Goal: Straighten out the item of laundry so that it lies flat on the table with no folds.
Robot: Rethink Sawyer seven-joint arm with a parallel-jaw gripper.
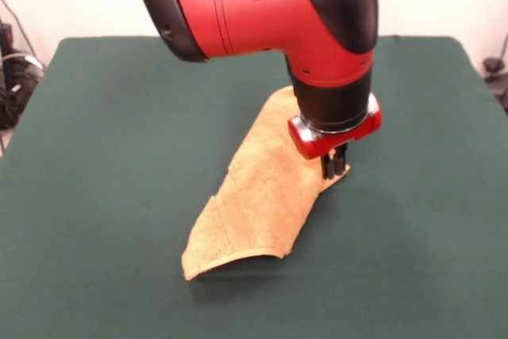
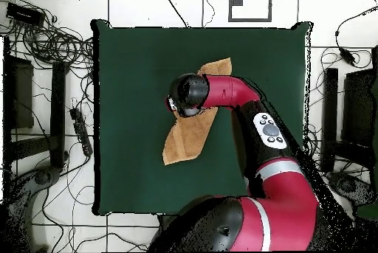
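The item of laundry [image 1: 258,196], an orange-tan terry towel, lies folded into a long slanted strip near the middle of the dark green table [image 1: 111,156]. Its near end arches slightly off the felt and shows a woven band. My gripper [image 1: 333,167] points straight down at the towel's edge on my left, its two black fingers [image 1: 327,166] pressed together on the cloth there. In the overhead view the towel [image 2: 188,138] runs diagonally across the table [image 2: 133,73], and the arm's wrist [image 2: 190,94] covers its middle and hides the fingertips.
The red arm [image 2: 251,110] reaches in over the table's robot-side edge. Cables and dark equipment [image 2: 44,43] lie on the floor beside the table. Open green felt surrounds the towel on all sides.
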